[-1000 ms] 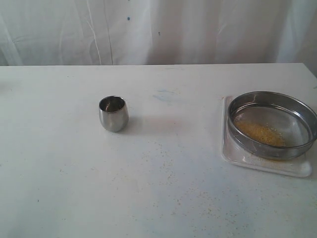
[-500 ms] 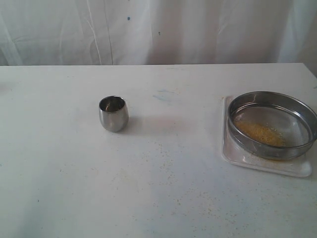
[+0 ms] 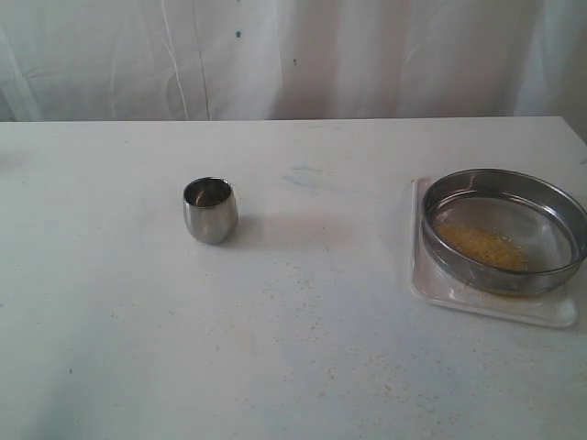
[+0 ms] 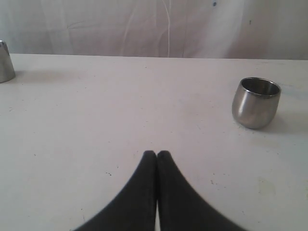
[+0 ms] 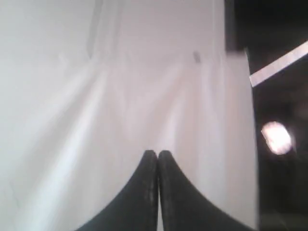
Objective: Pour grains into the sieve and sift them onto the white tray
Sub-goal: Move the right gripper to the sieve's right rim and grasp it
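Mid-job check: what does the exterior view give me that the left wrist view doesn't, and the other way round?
Only the exterior view: the sieve sitting on the white tray, with grains lying on its mesh. Only the left wrist view: the left end effector, shut and empty, and a second steel object, mostly cut off. Both: the steel cup, upright on the table, and the white curtain behind.

You've got one sieve (image 3: 477, 273), one white tray (image 3: 491, 308) and one patch of grains (image 3: 481, 246) by the table's (image 3: 293, 357) right edge. One steel cup (image 3: 210, 210) stands mid-table, and a second steel vessel (image 4: 4, 62) shows cut off in the left wrist view.
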{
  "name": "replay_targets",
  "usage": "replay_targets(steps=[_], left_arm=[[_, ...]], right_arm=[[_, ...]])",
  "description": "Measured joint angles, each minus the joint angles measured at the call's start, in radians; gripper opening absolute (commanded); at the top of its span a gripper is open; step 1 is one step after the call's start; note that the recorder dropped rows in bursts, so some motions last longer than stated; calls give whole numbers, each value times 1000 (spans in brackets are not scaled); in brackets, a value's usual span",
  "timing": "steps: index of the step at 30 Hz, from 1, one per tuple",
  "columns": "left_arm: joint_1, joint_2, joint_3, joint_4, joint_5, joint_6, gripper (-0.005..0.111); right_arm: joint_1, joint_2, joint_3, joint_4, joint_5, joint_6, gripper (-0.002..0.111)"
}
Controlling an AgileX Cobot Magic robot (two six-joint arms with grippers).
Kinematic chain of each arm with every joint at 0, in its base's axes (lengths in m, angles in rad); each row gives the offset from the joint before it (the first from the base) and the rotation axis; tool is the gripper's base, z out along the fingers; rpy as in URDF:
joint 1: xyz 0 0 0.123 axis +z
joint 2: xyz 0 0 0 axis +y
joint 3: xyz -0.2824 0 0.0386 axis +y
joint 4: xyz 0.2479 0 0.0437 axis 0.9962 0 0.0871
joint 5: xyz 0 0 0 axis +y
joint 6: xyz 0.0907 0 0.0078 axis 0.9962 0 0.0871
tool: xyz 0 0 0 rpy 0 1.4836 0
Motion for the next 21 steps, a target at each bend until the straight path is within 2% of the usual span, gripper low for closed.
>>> replay_targets(steps=[3,5,13,16,21], left_arm=[[0,0,0,0,0,0,0],[0,0,0,0,0,0,0],[0,0,0,0,0,0,0],[0,0,0,0,-2,0,0],[0,0,0,0,-2,0,0]], right_arm=[[0,248,-11,-100,296,-55,0],[0,403,-11,-104,418,-29,0],[0,908,-97,-44,740,62,1],[0,1034,-210,-39,818,32,10],[-15,1191,-475,93,963,-115,40]])
